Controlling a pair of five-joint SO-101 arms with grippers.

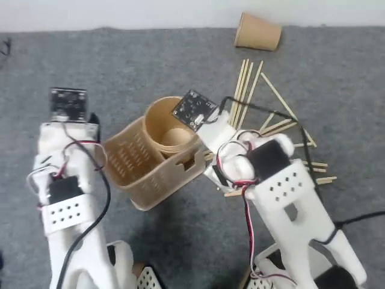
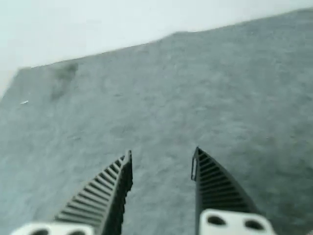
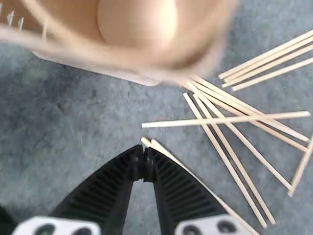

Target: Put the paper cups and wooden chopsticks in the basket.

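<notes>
Hard to see: the basket was a cut-off blur in the right wrist view. From above, the right arm covered some of the loose chopsticks.
Right pincer: shut with nothing in it, close beside the basket.
Nearest chopsticks axis: they lay loose on the worktop below one finger, with the tips poking just past it and aimed at the basket.
Loose chopsticks: fanned out flat beside the basket on the right arm's side, mostly pointing away from it, a few crossing.
Cup in the basket: upright, mouth up.
Tipped cup: on its side well beyond the basket, at the worktop's far edge. Couldn't tell which end was the mouth.
Left pincer: part open with nothing in it, over bare worktop on the basket's other side, plenty of room.
</notes>
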